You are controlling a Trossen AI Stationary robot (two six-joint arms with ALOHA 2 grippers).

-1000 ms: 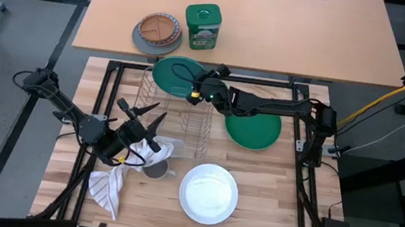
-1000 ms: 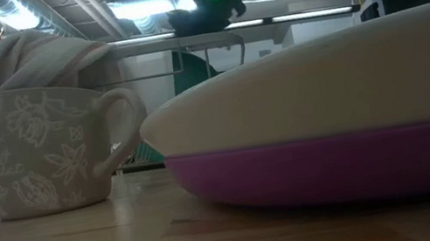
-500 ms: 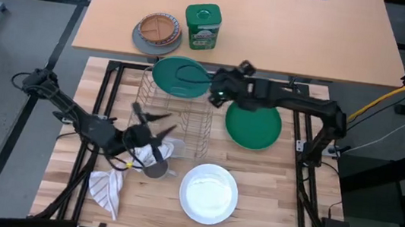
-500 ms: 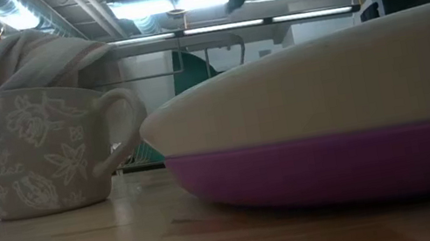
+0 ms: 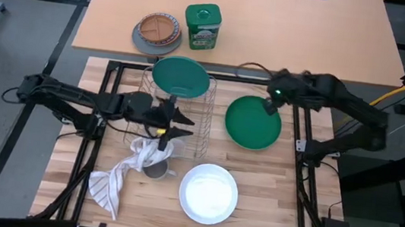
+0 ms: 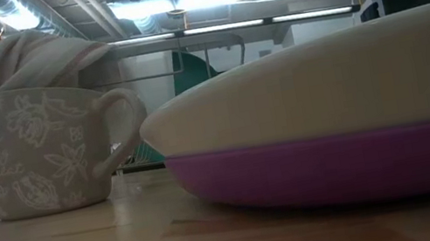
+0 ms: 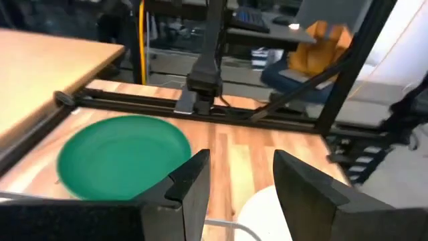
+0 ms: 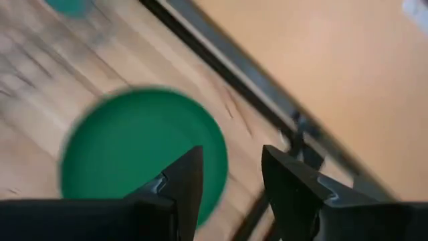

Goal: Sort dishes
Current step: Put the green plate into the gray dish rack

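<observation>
The teal plate (image 5: 182,77) stands on edge in the far end of the wire rack (image 5: 184,138). The darker green plate (image 5: 253,122) lies flat on the table to the rack's right. The white plate (image 5: 209,193) lies near the front edge, stacked on the purple plate (image 6: 338,165). My left gripper (image 5: 180,125) hovers open over the rack, pointing level toward the green plate (image 7: 124,157). My right gripper (image 5: 266,104) hangs open above the green plate's (image 8: 144,144) far rim, slanting down. Neither gripper touches anything.
A patterned mug (image 6: 43,151) with a striped towel (image 5: 123,173) beside and behind it stands left of the white plate. On the far desk sit a tan and grey divided plate (image 5: 158,32) and a green tin (image 5: 202,26). Black frame rails (image 5: 207,74) border the table.
My left gripper has swung from over the mug and towel a little to the right. It now sits over the rack and has rolled to point level. My right gripper has drawn back from the teal plate toward the right edge and risen, tipping downward. No dish has moved.
</observation>
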